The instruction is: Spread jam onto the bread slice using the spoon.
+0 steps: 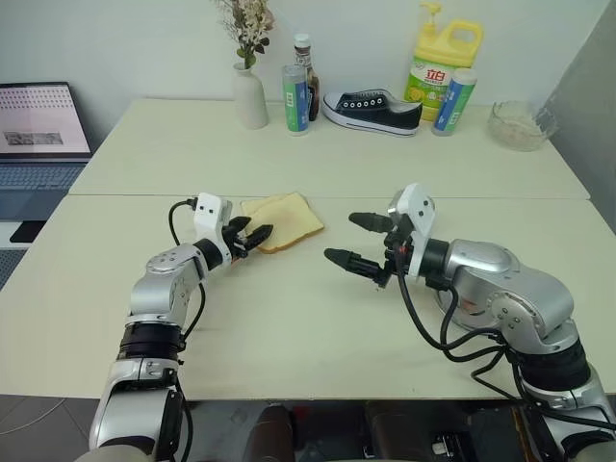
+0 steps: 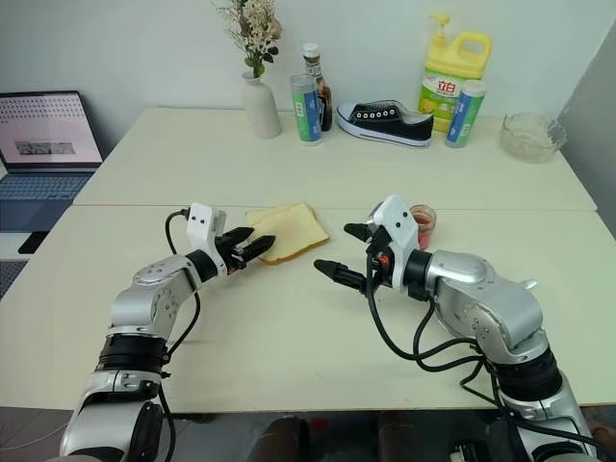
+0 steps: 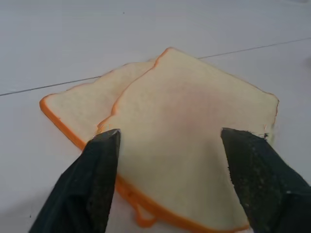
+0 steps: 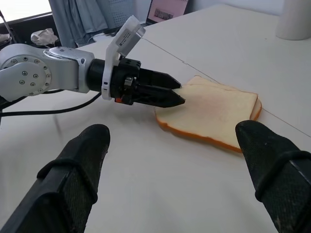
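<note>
The left gripper needs to hold the bread slice flat and not squash it, so a soft, slow touch at the near edge is best; the top slice sits on another slice, so it could slide. The left jaws are partly open — the near edge of the bread sits right between the two tips, though I cannot tell if they touch it. The right gripper is wide open and holds nothing, a little way from the bread; the jam jar stands just behind that hand
</note>
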You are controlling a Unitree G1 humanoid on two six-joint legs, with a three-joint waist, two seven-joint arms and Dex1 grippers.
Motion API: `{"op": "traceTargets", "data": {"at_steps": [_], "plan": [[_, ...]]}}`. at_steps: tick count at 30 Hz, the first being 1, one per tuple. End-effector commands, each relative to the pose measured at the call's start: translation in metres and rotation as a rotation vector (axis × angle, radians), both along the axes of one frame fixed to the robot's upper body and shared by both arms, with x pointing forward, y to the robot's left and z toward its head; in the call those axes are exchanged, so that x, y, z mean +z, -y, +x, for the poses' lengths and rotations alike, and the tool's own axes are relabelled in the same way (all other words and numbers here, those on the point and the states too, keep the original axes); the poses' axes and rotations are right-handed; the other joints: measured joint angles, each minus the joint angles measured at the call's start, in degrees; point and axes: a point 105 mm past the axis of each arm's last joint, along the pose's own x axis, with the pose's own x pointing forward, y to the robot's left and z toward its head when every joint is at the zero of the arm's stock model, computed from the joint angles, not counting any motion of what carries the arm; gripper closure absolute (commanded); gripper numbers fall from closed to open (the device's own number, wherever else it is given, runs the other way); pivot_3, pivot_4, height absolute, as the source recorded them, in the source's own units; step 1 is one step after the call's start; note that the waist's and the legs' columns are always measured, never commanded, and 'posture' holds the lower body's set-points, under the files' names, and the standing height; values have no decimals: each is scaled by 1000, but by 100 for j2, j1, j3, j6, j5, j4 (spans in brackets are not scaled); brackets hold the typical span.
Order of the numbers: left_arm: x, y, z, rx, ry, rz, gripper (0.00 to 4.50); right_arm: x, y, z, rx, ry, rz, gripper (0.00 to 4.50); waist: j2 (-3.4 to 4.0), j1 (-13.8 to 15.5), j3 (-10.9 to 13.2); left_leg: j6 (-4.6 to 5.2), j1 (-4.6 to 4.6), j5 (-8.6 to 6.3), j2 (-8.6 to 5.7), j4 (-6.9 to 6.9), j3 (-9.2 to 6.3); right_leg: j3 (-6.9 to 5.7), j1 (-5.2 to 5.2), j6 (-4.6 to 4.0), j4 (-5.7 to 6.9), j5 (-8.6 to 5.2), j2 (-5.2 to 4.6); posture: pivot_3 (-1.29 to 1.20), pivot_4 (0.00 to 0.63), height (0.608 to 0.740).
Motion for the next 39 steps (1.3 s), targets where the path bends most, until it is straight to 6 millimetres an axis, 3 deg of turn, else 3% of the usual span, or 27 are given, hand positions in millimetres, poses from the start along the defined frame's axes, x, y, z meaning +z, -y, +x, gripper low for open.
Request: {"op": "traceTargets", "data": {"at_steps": [1, 7, 16, 22, 25, 31, 37, 39], "plan": [[14, 0, 4, -16, 55, 28, 2453, 11, 2, -1, -5, 37, 24, 0, 0, 0, 0, 0, 0, 0, 0, 0, 1, 0, 0, 0, 0, 0, 0, 0, 150, 740], [18, -1, 7, -16, 68, 33, 4393, 11, 5, 0, -19, 38, 24, 0, 0, -1, 0, 0, 0, 0, -1, 0, 0, 0, 0, 0, 0, 0, 0, 0, 150, 740], [36, -2, 9, -26, 119, 51, 4452, 12, 11, 2, -41, 40, 26, 0, 0, -1, 0, 0, 0, 0, 0, 0, 1, 0, 0, 0, 0, 0, 0, 0, 150, 740], [63, -16, 16, 58, 208, 11, 4452, 12, 13, 3, -49, 39, 29, 0, 0, 0, 0, 0, -1, 0, 0, 0, 0, 0, 0, 0, 0, 0, 0, 0, 150, 740], [58, -26, 20, 112, 164, -85, 3874, 12, 13, 3, -48, 38, 31, 0, 0, 0, 0, 0, 0, 0, 0, 0, -1, 0, 0, 0, 0, 0, 0, 0, 150, 740], [30, -26, 20, 122, 47, -191, 2069, 12, 13, 2, -52, 36, 31, 0, 0, -4, 0, 0, 0, 0, -1, 0, 1, -1, 0, 0, 0, 0, 0, 0, 150, 740], [16, -17, 18, 62, -5, -164, 83, 10, 16, 1, -57, 29, 27, 0, 0, -3, 0, 0, 0, 0, -1, 0, -2, -3, 0, 0, 1, 0, 0, 0, 150, 740], [11, -14, 18, 52, -12, -129, 36, 10, 16, 1, -58, 29, 25, 0, 0, -3, 0, 0, 0, 0, -1, 0, -2, -2, 0, 0, 1, 0, 0, 0, 150, 740]]}}
